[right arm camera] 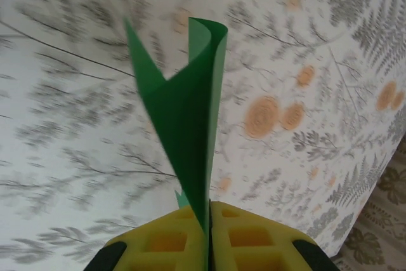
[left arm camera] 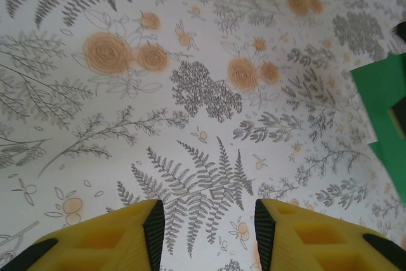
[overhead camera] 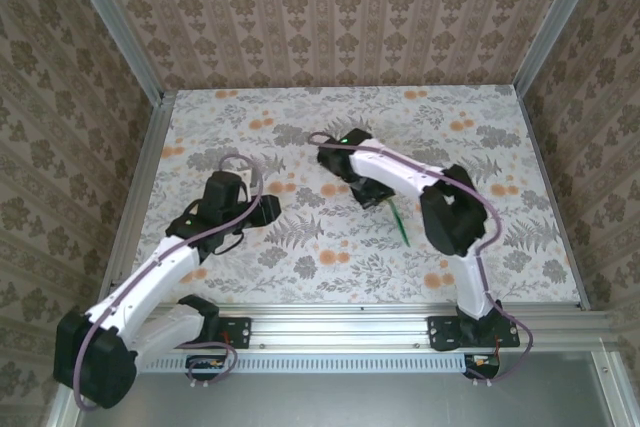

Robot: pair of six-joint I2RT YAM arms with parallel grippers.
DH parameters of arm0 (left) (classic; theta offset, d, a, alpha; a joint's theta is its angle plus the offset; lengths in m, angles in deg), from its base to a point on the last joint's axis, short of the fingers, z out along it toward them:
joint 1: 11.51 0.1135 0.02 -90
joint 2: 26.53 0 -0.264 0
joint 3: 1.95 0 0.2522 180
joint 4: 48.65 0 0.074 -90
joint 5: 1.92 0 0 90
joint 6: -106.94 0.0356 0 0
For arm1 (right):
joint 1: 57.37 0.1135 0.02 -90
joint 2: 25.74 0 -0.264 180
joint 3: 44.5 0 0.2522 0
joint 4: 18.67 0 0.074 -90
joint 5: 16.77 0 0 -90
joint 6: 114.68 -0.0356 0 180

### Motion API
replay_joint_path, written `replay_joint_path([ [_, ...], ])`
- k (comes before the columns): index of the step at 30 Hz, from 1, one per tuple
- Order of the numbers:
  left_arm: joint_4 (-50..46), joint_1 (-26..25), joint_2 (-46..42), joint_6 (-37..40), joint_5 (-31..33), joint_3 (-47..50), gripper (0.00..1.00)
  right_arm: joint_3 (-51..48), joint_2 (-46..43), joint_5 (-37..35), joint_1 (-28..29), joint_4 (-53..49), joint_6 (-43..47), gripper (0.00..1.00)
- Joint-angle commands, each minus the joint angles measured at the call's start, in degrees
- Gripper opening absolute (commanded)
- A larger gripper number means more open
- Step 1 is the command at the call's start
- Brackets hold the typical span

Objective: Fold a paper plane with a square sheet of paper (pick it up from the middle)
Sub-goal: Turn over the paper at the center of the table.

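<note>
Here, the right pincer (right arm camera: 209, 223) is clamped on the green sheet of paper (right arm camera: 187, 112) — folded over and curled, above the floral counter (left arm camera: 190, 61). The left pincer (left arm camera: 208, 220) stands partly apart — empty, well above the counter.

Two white-and-black jointed arms (overhead camera: 150, 279) on black bases (overhead camera: 452, 331).
Lilac cables (overhead camera: 243, 159) loop along each white link; chunky yellow moulded fingers (left arm camera: 330, 240) carry black inner pads (left arm camera: 154, 226); green light (overhead camera: 343, 134) glows.

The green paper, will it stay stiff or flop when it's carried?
Probably floppy: the green paper curls over at its top above the shut right hand. Likely very light: a pinch at one edge holds it up.
</note>
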Motion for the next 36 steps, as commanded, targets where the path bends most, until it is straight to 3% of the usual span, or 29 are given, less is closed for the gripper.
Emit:
replay_joint_path([
  [1, -3.36, 0.96, -2.72, -0.67, 1.95, 0.94, 0.45, 5.48, 4.65, -2.58, 3.31, -2.17, -3.55, 0.11],
  [7, -5.32, 0.92, -5.21, -0.45, 2.23, 1.27, 0.46, 10.96, 10.82, 1.3, 8.15, -0.19, -6.56, 0.17],
  [15, -5.28, 0.9, -5.54, -0.8, 1.87, 1.21, 0.46, 9.29, 11.31, 10.13, 10.19, 5.12, -8.54, 0.27],
  [20, -4.48, 0.92, -5.31, -0.35, 0.5, 1.64, 0.48, 5.74, 3.49, 15.07, 10.33, 10.89, -6.28, 0.48],
  [24, -3.18, 0.89, -4.36, 0.51, -2.15, 1.99, 0.52, -3.35, -6.73, 18.76, 9.78, 18.78, -4.14, 0.65],
  [26, -2.29, 0.88, -2.91, 0.82, -4.07, 2.02, 0.53, -9.54, -11.95, 22.62, 8.55, 23.74, -2.53, 0.67],
  [29, 0.04, 0.88, 0.32, 0.77, -7.96, 1.83, 0.53, -20.54, -19.76, 29.75, 4.96, 32.71, -2.73, 0.62],
  [33, 2.93, -1.01, 5.2, 0.56, -10.28, 1.04, 0.53, -35.91, -26.91, 42.09, -1.6, 45.94, -3.71, 0.34],
  [36, 4.54, -4.46, 9.97, -0.01, -9.62, -0.14, 0.54, -42.62, -28.25, 50.38, -5.64, 53.58, -4.2, 0.19],
])
